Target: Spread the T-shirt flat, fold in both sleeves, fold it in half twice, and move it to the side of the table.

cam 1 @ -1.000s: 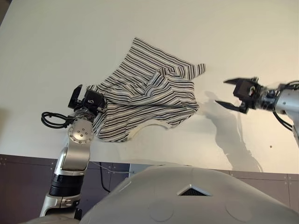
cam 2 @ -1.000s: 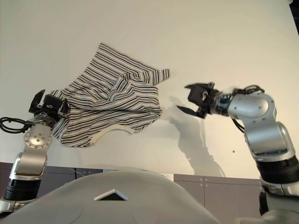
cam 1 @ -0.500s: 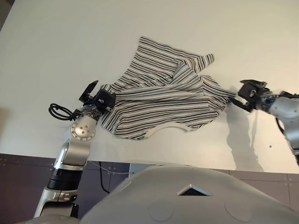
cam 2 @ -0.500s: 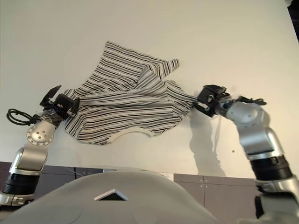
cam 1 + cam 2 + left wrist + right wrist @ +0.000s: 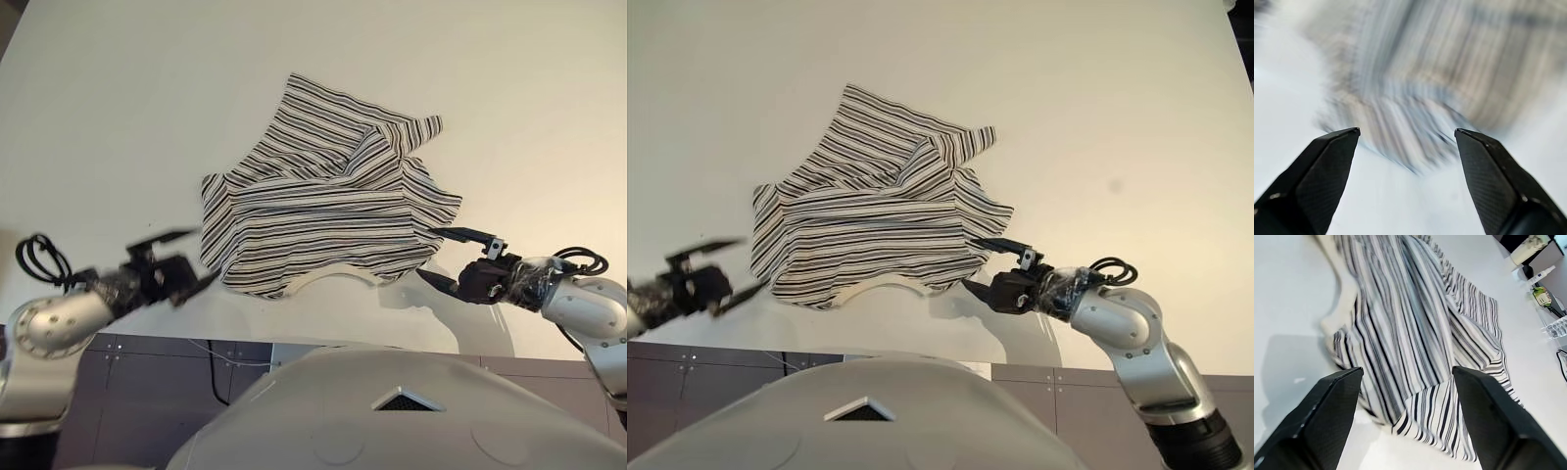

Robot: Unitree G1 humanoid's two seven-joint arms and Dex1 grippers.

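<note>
The black-and-white striped T-shirt (image 5: 328, 206) lies crumpled on the white table (image 5: 118, 117), with folds bunched near its far right part and a white curved hem toward the near edge. My left gripper (image 5: 176, 259) is open at the table's near edge, just left of the shirt's near left corner, holding nothing. My right gripper (image 5: 453, 258) is open too, just off the shirt's near right corner, its fingers apart and empty. The right wrist view shows the striped cloth (image 5: 1415, 333) lying between and beyond the open fingers (image 5: 1322, 421).
The table is bare white on every side of the shirt, with wide room to the left, right and far side. Its near edge (image 5: 294, 343) runs just behind both grippers. Small bottles (image 5: 1537, 281) stand far off in the right wrist view.
Both grippers have let go of the shirt and pulled back toward the near edge. The shirt, lying between them half a second ago, still lies slack on the table.
</note>
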